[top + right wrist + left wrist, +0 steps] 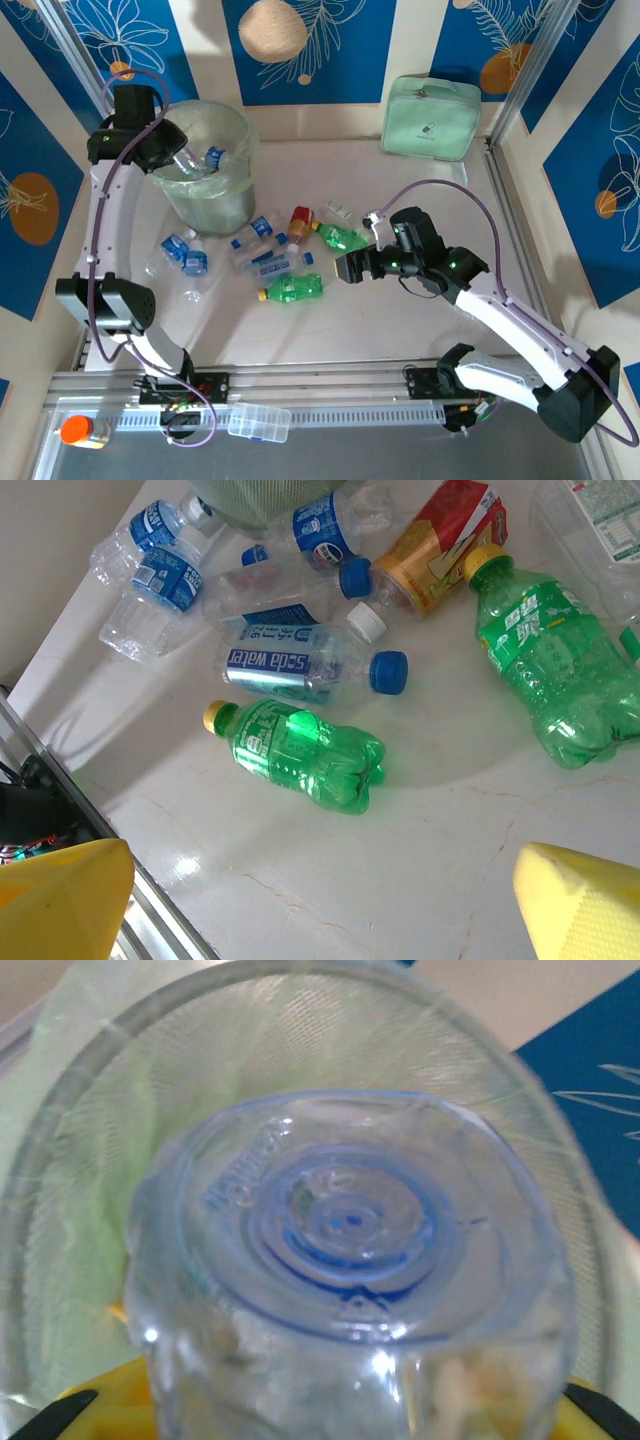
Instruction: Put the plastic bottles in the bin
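Observation:
The bin (232, 196), a round grey-green bucket with a clear liner, stands at the back left. My left gripper (177, 157) is over its near-left rim, shut on a clear plastic bottle (190, 161). In the left wrist view the bottle's base (350, 1230) faces the camera, with the bin's lined wall (80, 1180) behind it. Several bottles lie on the table beside the bin: a green one with a yellow cap (300, 755), a second green one (560, 670), a clear "soda water" one (300, 665) and an orange-brown one (440, 545). My right gripper (345, 268) hovers open just right of them, yellow fingers (60, 900) wide apart.
A mint-green zip pouch (432, 118) leans on the back wall at right. A flat clear lidded box (259, 421) and an orange-capped item (78, 430) rest on the front rail. Bare tabletop (400, 330) lies under the right arm.

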You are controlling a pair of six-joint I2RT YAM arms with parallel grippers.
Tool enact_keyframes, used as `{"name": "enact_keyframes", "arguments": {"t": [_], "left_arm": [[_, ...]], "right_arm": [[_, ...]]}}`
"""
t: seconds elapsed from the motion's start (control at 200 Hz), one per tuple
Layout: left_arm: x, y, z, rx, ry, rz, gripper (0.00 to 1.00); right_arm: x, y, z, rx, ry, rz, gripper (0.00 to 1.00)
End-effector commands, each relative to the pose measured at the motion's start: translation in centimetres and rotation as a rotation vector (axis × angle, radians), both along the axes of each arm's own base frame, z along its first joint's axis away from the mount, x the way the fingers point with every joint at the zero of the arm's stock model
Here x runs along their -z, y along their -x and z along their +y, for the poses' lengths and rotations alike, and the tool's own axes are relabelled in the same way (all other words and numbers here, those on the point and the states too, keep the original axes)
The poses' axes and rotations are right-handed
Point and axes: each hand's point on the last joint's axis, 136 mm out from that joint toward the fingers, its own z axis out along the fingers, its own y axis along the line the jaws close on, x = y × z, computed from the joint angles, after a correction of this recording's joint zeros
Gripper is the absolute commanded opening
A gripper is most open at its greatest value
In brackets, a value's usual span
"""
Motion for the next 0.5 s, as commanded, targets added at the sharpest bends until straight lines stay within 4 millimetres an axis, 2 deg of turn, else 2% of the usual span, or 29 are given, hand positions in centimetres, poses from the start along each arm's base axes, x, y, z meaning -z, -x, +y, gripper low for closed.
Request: {"name": "enact_keyframes", "arguments": {"t": [0.0, 0.145, 0.22, 0.26, 0.4, 0.495], "left_arm": [[1.8, 0.7, 1.9, -0.071, -0.056, 0.113, 0.40], [4.7, -0.2, 2.0, -0.084, -0.056, 0.249, 0.43], [6.0, -0.8, 1.8, -0.077, -0.047, 0.287, 0.49], [6.4, -1.0, 1.8, -0.083, -0.048, 0.296, 0.55], [6.6, -1.2, 1.7, -0.091, -0.033, 0.294, 0.80], [5.9, -1.3, 1.6, -0.091, -0.016, 0.270, 0.86]], "right_arm": [[0.6, 0.1, 0.1, 0.009, 0.001, 0.023, 0.97], [1.6, -0.7, -0.2, 0.055, 0.024, 0.039, 0.97], [2.0, -0.9, 0.0, 0.056, 0.030, 0.055, 0.97], [2.2, -1.0, 0.1, 0.057, 0.032, 0.061, 0.97], [2.3, -1.1, 0.2, 0.059, 0.036, 0.059, 0.97], [2.4, -1.2, 0.1, 0.062, 0.043, 0.057, 0.97]]}}
